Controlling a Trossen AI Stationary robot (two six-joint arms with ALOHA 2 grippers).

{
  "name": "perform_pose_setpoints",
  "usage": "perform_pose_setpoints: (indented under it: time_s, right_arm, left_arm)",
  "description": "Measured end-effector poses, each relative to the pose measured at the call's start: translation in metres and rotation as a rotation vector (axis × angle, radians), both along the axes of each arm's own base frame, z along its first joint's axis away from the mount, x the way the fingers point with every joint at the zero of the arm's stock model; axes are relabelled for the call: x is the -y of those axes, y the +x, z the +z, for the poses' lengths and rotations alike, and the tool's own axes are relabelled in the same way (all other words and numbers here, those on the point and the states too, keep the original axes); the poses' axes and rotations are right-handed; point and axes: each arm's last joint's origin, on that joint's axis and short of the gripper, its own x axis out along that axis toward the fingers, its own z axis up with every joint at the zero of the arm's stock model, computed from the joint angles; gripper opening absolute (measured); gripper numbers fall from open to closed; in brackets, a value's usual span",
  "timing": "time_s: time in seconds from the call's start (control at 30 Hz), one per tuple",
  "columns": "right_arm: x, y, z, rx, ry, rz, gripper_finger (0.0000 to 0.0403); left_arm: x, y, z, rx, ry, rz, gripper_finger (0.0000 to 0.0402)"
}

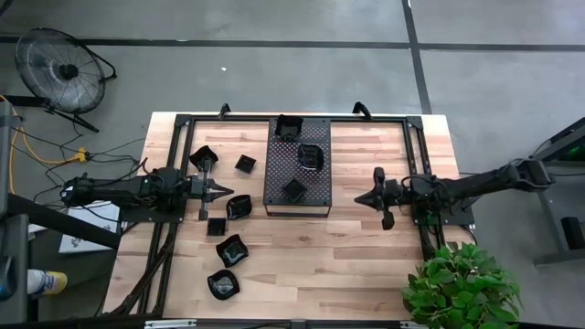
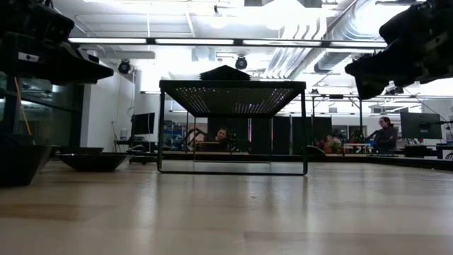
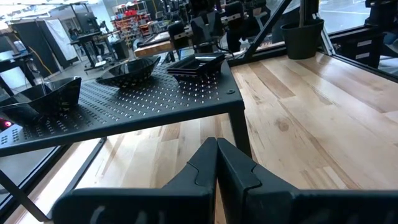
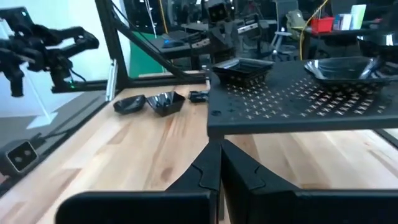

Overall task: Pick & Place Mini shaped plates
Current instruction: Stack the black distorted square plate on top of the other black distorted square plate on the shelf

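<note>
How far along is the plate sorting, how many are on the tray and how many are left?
Done: three mini plates sit on the perforated tray, at and. In hand: nothing; the left gripper and right gripper both have their jaws shut and empty, on either side of the tray. Left: six plates on the table, such as and.

Grey concrete floor w/ dark seam lines. Black pedestal fan at the table's far left corner, yellow cable nearby. Potted green plant at near right corner. Low view: white ceiling w/ strip lights, ducts, desks, seated person.
</note>
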Motion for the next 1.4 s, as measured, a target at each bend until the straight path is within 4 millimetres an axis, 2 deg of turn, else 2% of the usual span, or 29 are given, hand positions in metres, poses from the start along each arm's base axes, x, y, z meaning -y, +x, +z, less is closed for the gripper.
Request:
perform_pose_setpoints:
  time_s: [0.73,1.07,1.4]
  right_arm:
    - [0.01,-0.027,-0.005,-0.069,-0.038,-0.039,0.0]
    - [0.014,-0.027,-0.005,-0.069,-0.071,-0.065,0.0]
    - [0.017,-0.026,-0.007,-0.098,-0.017,-0.146,0.0]
  left_arm:
    - [0.0,0.0,0.0,0.0,0.0,0.0,0.0001]
    - [0.0,0.0,0.0,0.0,0.0,0.0,0.0001]
    - [0.0,0.0,0.0,0.0,0.0,0.0,0.0001]
